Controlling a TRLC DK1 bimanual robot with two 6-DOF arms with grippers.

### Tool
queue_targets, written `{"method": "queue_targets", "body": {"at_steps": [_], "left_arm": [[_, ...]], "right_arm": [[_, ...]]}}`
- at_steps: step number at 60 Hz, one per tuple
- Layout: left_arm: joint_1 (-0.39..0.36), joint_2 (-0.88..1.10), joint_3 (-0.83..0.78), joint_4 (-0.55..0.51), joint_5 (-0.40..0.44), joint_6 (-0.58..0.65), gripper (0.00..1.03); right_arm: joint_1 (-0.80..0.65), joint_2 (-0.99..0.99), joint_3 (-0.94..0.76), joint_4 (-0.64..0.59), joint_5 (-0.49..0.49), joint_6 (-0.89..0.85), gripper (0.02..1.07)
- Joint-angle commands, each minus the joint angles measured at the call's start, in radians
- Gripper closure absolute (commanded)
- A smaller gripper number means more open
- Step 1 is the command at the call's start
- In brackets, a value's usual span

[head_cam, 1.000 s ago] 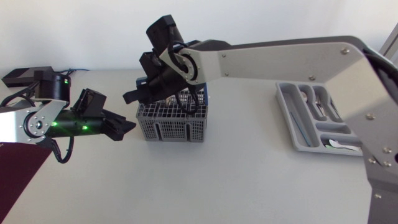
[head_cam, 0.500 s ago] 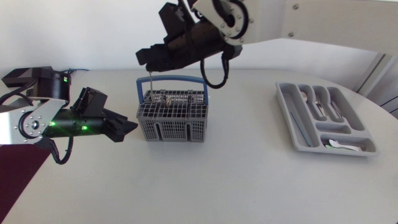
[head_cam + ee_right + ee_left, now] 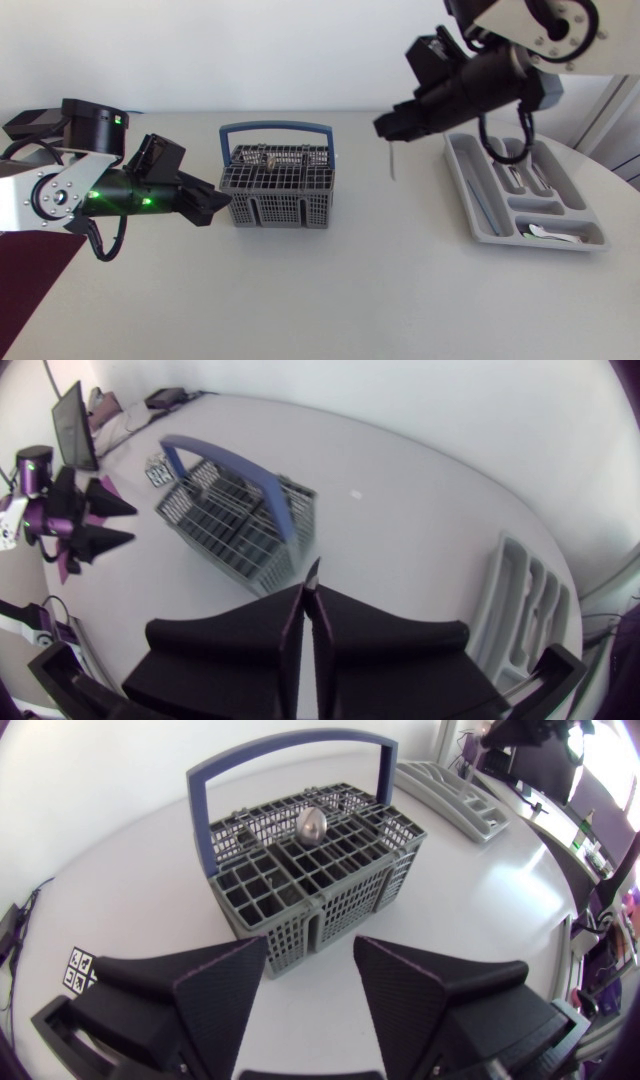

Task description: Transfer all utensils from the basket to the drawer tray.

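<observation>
- Step in hand: carrying one utensil (image 3: 392, 161) from the basket (image 3: 277, 196) to the tray (image 3: 473, 201).
- Right claw (image 3: 388, 127): fingers pressed together on the top of the utensil, a thin metal piece hanging straight down. Its type cannot be told.
- Position: the claw and its load are in the air above the table (image 3: 340, 285), between basket and tray, nearer the tray and not yet over it.
- Left claw (image 3: 210, 203): fingers wide apart, holding nothing. It hovers well above the table, just beside the basket's left wall, and contact with the wall cannot be confirmed.
- Basket: upright, blue handle (image 3: 276, 129) raised. The left wrist view shows one spoon (image 3: 313, 823) standing in a far compartment; the other cells look empty from here.
- Tray: several pieces of cutlery (image 3: 511, 166) already lie in its long compartments.
- Progress, as judged: well along, with one piece in transit and at least the spoon to follow.
- Next move calls for: bringing the load over a long compartment, tipping it to run along the slot, lowering it close, then opening the fingers.
- Risk: released upright or from height, the piece may bounce out or land across a divider.
</observation>
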Motion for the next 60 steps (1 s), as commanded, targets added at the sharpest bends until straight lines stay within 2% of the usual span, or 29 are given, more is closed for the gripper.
{"method": "queue_targets", "body": {"at_steps": [1,12,18,27,40,47,51,60], "left_arm": [[-0.026,0.008,0.033,-0.007,-0.017,-0.030,0.42],[-0.087,0.024,0.055,-0.007,-0.055,-0.051,0.42],[-0.108,0.039,0.070,-0.007,-0.064,-0.060,0.42],[-0.122,0.047,0.081,-0.012,-0.073,-0.063,0.42],[-0.130,0.047,0.079,-0.017,-0.081,-0.065,0.42],[-0.130,0.042,0.083,-0.026,-0.081,-0.065,0.42],[-0.135,0.039,0.086,-0.029,-0.083,-0.065,0.42],[-0.138,0.036,0.084,-0.032,-0.086,-0.065,0.42]], "right_arm": [[-0.082,-0.072,-0.095,-0.013,0.034,-0.081,1.01],[-0.377,-0.130,-0.264,0.067,0.074,-0.253,1.01],[-0.556,-0.095,-0.331,0.158,0.081,-0.364,1.01],[-0.717,-0.001,-0.354,0.264,0.114,-0.471,1.01],[-0.811,0.118,-0.370,0.382,0.169,-0.535,1.01],[-0.823,0.152,-0.388,0.437,0.190,-0.546,1.01],[-0.822,0.178,-0.419,0.538,0.227,-0.569,1.01],[-0.822,0.247,-0.430,0.583,0.265,-0.572,0.98]]}}
